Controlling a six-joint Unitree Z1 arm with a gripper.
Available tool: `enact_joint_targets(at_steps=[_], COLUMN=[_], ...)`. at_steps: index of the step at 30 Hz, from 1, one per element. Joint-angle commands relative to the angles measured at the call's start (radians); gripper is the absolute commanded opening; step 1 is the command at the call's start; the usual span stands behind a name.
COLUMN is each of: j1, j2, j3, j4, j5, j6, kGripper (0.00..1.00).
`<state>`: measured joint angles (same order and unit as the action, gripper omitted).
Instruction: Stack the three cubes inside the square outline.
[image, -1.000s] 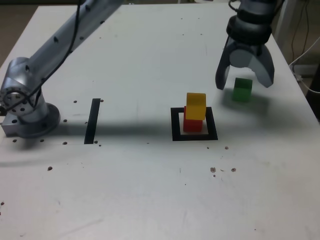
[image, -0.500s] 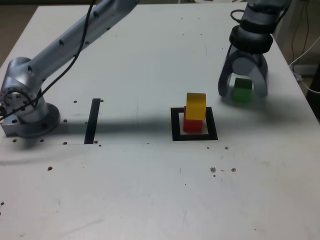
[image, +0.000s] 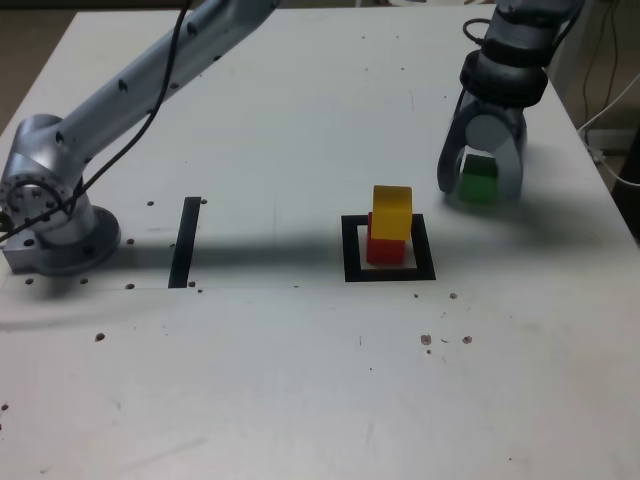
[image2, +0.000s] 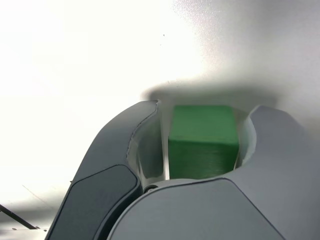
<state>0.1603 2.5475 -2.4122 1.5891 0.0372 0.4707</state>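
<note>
Yellow cube (image: 393, 212) tops red cube (image: 385, 251); only green cube (image: 478, 180) remains, my gripper (image: 480, 190) partly open around it.

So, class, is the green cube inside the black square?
No, the green cube sits outside the square, between the gripper's fingers.

Silvery arm (image: 110, 105), blk cable (image: 160, 95), blk wrist, grey curved claw (image: 480, 183)
</note>
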Motion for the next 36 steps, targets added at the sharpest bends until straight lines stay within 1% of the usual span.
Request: enact_joint_targets(at_steps=[1, 6, 10, 15, 21, 24, 28, 32, 36], j1=[-0.003, -0.005, -0.012, -0.024, -0.046, -0.060, -0.086, -0.115, -0.143], j2=[-0.003, -0.016, -0.053, -0.141, -0.276, -0.341, -0.408, -0.447, -0.462], j3=[-0.001, 0.000, 0.011, 0.066, 0.193, 0.261, 0.338, 0.404, 0.453], j4=[0.028, 0.034, 0.042, 0.046, 0.046, 0.046, 0.046, 0.043, 0.037], j5=[-0.002, 0.001, 0.009, 0.020, 0.029, 0.021, 0.002, -0.020, -0.039], j6=[0.002, 0.000, -0.007, -0.027, -0.087, -0.135, -0.208, -0.285, -0.342], kGripper=[0.26, 0.26, 0.26, 0.26, 0.26, 0.26, 0.26, 0.26, 0.26])
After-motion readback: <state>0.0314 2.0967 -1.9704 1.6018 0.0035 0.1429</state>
